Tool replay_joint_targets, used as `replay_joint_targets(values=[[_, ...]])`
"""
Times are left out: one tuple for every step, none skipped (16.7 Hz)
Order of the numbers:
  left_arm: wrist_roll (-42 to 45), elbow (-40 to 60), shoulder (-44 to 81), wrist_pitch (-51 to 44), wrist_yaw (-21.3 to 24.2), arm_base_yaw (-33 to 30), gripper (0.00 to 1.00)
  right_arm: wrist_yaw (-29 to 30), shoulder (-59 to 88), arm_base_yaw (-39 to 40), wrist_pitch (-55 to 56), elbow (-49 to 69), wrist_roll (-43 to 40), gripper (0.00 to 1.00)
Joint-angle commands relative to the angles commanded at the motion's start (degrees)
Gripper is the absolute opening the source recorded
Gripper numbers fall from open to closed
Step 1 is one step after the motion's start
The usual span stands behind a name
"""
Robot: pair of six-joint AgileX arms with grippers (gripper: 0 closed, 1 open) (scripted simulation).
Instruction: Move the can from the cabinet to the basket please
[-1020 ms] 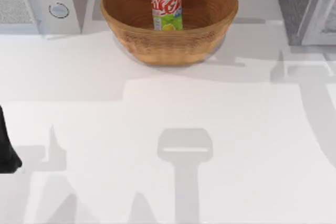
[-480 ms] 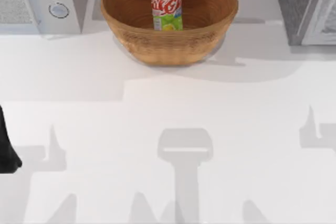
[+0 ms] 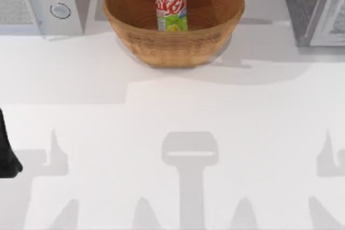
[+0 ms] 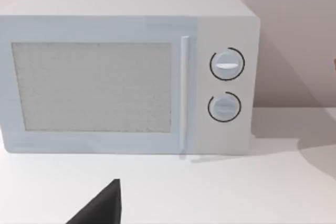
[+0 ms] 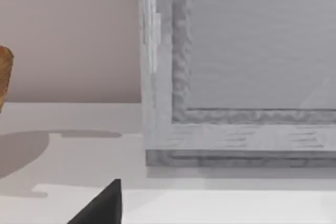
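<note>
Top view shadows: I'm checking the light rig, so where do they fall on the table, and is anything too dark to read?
Top view: grey arm-shaped shadows across the white table, plus one beside the brown woven wicker basket holding the small red soda can. Left wrist view: white microwave evenly lit. Right wrist view: pale grey cabinet door readable.

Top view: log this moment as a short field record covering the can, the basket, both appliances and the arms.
can: small red soda can with silver top, upright inside the basket
basket: wide brown woven wicker bowl, far middle of the white table
cabinet: dark grey speckled box with pale framed door, far right corner
microwave: white, two round knobs, far left corner
left arm: black part at the near left edge
task state: can rests in basket, nothing holds it
</note>
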Motion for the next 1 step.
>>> replay_joint_targets(values=[[0.00,0.00,0.00,0.00,0.00,0.00,1.00,0.00,0.00,0.00,0.00,0.00,0.00,1.00]])
